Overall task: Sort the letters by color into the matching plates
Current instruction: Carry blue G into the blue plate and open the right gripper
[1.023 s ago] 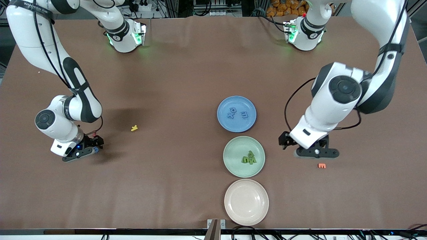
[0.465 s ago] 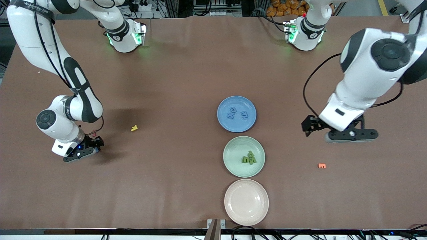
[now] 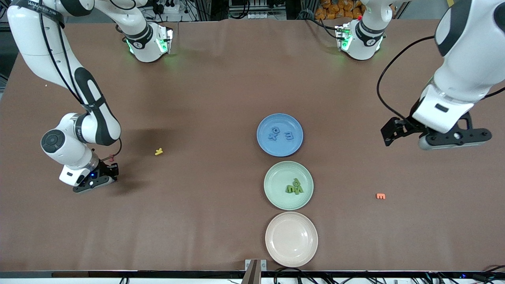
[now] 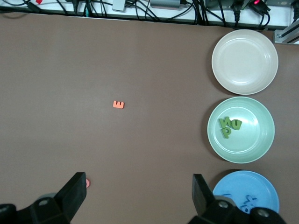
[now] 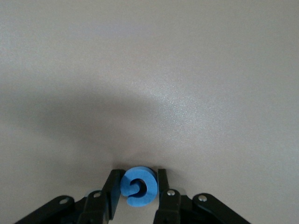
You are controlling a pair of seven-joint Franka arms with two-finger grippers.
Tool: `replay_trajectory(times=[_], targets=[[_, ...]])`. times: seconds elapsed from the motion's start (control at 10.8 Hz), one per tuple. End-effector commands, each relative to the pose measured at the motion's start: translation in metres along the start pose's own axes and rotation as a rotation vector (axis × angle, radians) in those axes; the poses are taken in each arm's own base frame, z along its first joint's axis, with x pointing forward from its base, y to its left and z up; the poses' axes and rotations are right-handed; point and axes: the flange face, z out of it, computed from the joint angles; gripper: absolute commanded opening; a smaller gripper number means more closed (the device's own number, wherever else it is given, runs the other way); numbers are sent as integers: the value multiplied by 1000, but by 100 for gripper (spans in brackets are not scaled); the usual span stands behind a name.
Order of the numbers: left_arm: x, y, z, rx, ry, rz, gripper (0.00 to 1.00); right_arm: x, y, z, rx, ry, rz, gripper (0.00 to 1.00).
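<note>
right claw [image 3: 103,176] down at the tabletop [image 3: 221,79], toward the right arm's end, about midway between the base edge and the camera edge. my fingers sit on either side of a blue letter [image 5: 138,185], a c-shape lying flat; they look clamped against its two sides, so i call it gripped, not lifted. it lies right between my tips, nothing to reach for.

what the coming move turns on: the blue plate [image 3: 294,146] lies well apart from me, off toward the left arm's end and a little farther from the camera than i am. the carry runs along the tabletop's length. a yellow letter [image 3: 158,151] lies on that line; i judge it passes under once i'm lifted. the blue plate already holds blue letters [image 3: 281,134]. green plate [image 3: 276,197] sits just nearer the camera with green letters [image 3: 294,187] in a heap; the cream plate [image 3: 276,252] is nearest the camera edge, and nothing shows in it.

left claw [image 3: 438,136] hangs spread wide and holding nothing, up over the left arm's end. it is rising and drawing away toward that end. an orange letter [image 3: 380,196] lies near it, not ours.

views: the front view hides my letter under the claw. only my wrist view shows it and its colour. the left wrist view shows all three plates and the orange letter.
</note>
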Motion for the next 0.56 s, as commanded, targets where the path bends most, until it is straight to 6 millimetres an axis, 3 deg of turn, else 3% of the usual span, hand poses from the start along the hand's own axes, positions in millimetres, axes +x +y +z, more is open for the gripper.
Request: replay_trajectory(times=[0.0, 0.09, 0.46], targets=[[-15, -22, -27, -28, -15, -28, 100, 2, 2, -2, 1, 14, 2, 36], [-12, -34, -30, -24, -11, -49, 100, 4, 2, -3, 0, 17, 5, 35], [-25, -38, -51, -6, -10, -36, 100, 11, 5, -14, 0, 22, 14, 33]])
